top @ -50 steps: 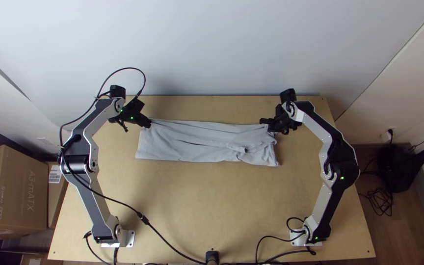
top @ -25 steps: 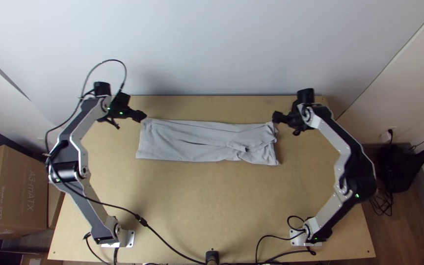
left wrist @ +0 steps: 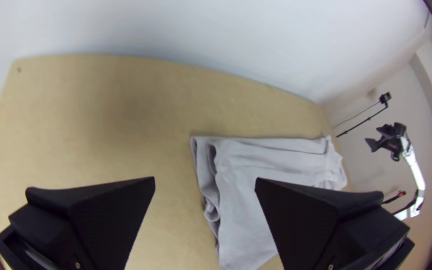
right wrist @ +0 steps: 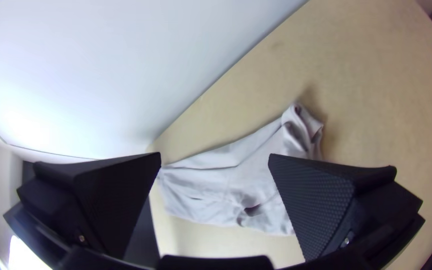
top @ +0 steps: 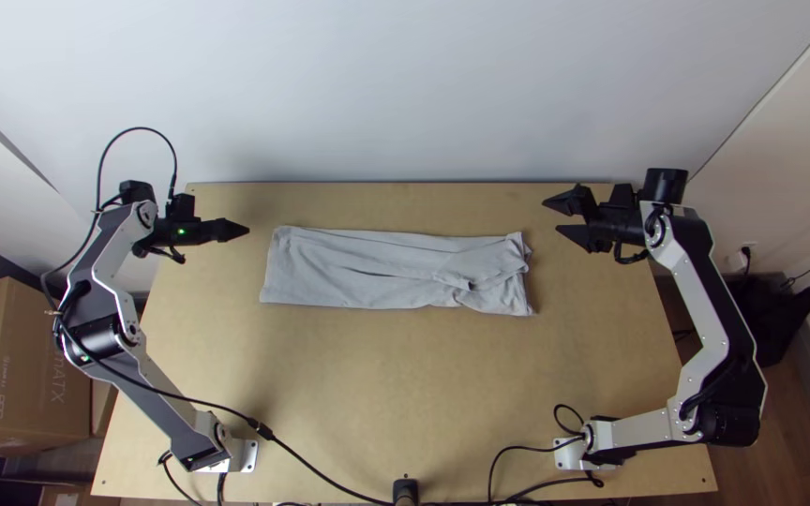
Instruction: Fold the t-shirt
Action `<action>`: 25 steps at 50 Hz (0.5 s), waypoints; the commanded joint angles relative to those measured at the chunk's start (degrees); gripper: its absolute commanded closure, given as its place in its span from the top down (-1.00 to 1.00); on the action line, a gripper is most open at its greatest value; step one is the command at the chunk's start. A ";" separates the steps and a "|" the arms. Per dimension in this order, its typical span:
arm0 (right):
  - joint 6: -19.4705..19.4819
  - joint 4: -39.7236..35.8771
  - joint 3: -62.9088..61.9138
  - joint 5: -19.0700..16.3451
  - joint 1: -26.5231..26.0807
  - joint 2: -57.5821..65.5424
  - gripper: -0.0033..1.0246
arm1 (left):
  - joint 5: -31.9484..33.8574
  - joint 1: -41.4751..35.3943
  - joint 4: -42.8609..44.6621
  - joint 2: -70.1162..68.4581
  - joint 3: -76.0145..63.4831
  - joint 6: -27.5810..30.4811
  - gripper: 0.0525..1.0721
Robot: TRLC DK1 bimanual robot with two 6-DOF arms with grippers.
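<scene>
My left gripper (top: pixel 247 230) is off the left end of the grey t-shirt (top: pixel 358 272), clear of it. My right gripper (top: pixel 551 216) stands beyond the cloth's right end, fingers spread. Folded into a long flat strip, the shirt lies across the table, with wrinkles and a small gap in the fabric toward its right part. In the left wrist view my open left gripper (left wrist: pixel 205 178) holds nothing, and layered edges of the shirt (left wrist: pixel 246 200) show. The right wrist view has my empty right gripper (right wrist: pixel 215 154) with the shirt's bunched end (right wrist: pixel 301 131) beyond.
The wooden table (top: pixel 377 394) extends toward the arm bases below the cloth, with a pale wall (top: pixel 405 84) behind its far edge. A black cable (top: pixel 307 454) runs from the left arm to the near edge. Cardboard boxes (top: pixel 21 365) stand off the table's left side.
Both grippers have drawn away from the shirt's far corners, the left one leftward and the right one rightward. The right gripper's fingers have spread. The shirt lies almost unchanged.
</scene>
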 commanded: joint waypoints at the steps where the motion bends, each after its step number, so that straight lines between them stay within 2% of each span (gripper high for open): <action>1: 5.42 -0.24 -1.29 -4.96 -1.46 -2.05 0.93 | 3.46 0.40 -2.12 3.71 -0.93 -1.10 0.89; 6: 5.77 -1.29 -1.38 -8.39 -1.81 -2.75 0.93 | 5.66 0.04 -5.02 5.99 -0.32 -0.40 0.89; 25: 6.03 -2.00 -1.03 -8.92 -1.19 -5.56 0.93 | 3.72 -6.20 -4.75 9.33 -2.52 0.13 0.89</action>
